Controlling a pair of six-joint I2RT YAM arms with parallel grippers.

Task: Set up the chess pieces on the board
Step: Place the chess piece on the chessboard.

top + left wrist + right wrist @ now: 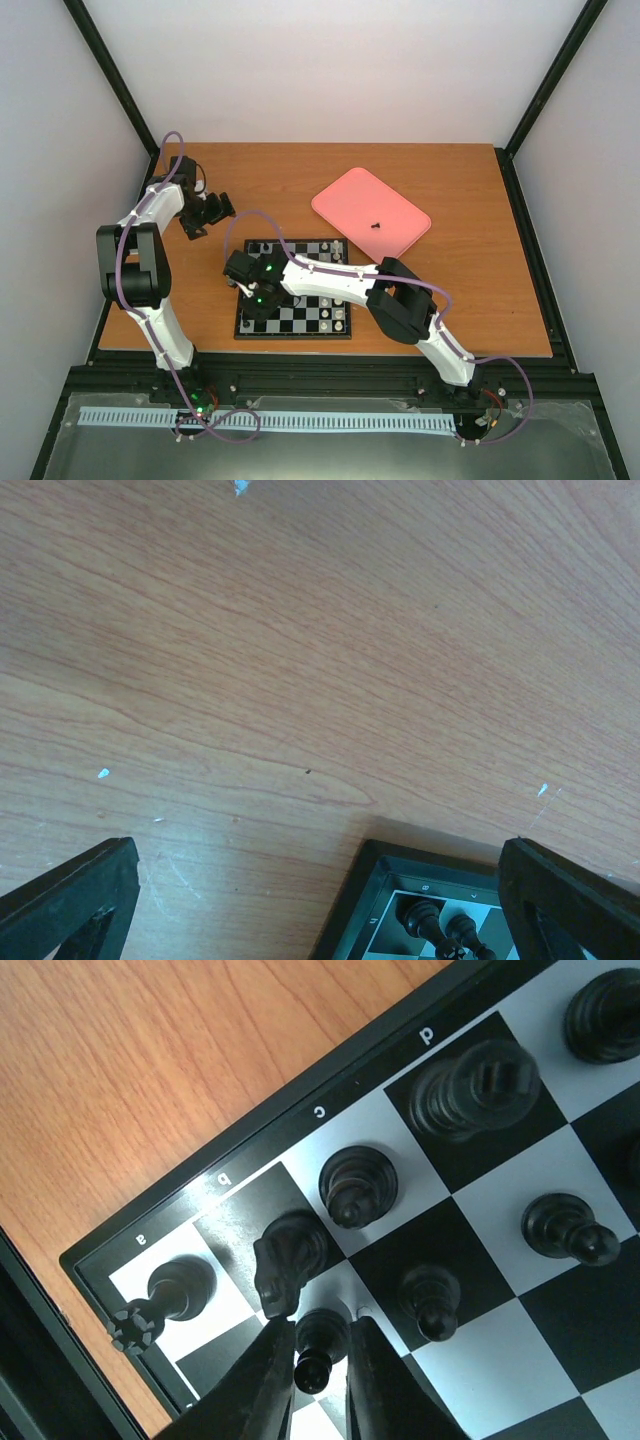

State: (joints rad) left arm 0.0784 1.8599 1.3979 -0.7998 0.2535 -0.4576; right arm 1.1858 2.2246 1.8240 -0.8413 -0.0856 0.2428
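Right wrist view: the right pincer (318, 1328) stands barely parted around a black pawn (314, 1360) on the board (300, 1110), one square in from the knight (285, 1260). I judge the sound move is to spread evenly and lift straight up, clear of that knight. Whether the pads touch the pawn I cannot tell, its base is hidden, and the left pincer (318, 880) hangs wide open and empty over the surface (300, 660) by the board's corner.

tiny black chess pieces (358, 1185), seemingly upright, at a corner of the board (265, 1142)
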